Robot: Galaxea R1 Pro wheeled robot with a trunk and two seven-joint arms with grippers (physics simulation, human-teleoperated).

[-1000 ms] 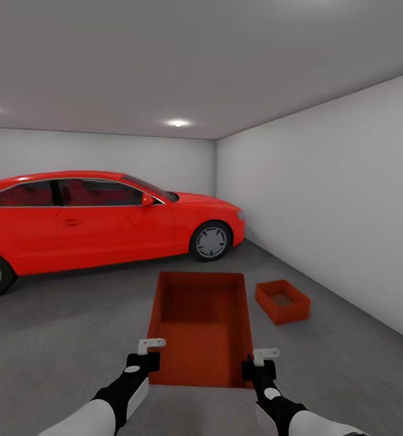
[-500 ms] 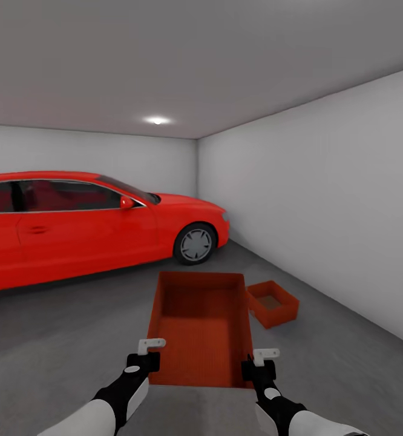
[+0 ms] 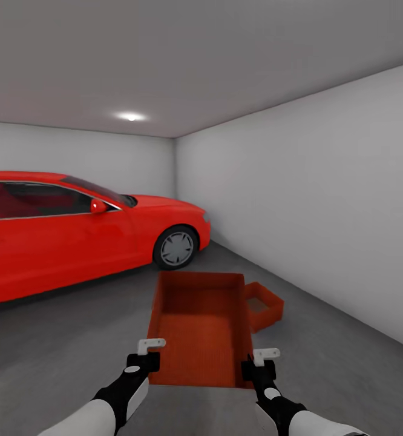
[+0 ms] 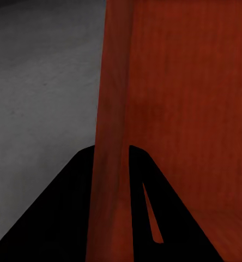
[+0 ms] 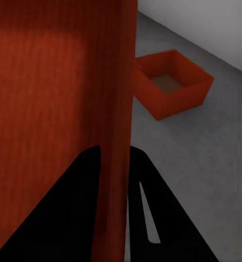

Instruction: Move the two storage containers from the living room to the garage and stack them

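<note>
I hold an orange-red storage container [image 3: 201, 330] in front of me, above the dark grey garage floor [image 3: 68, 333]. My left gripper [image 3: 150, 346] is shut on its near left wall [image 4: 113, 164]. On the near right wall [image 5: 115, 164] my right gripper [image 3: 265, 355] is shut as well. The second storage container [image 3: 265, 304] sits on the floor just beyond the held one's far right corner, and it appears too in the right wrist view [image 5: 173, 82].
A shiny red car [image 3: 74, 233] stands to the left, nose toward the far corner. A plain white wall [image 3: 322, 218] runs along the right side. Open floor lies between the car and that wall.
The whole view has swung to the right: the car and the floor container have shifted left in the picture. The held container and both grippers keep their places relative to me.
</note>
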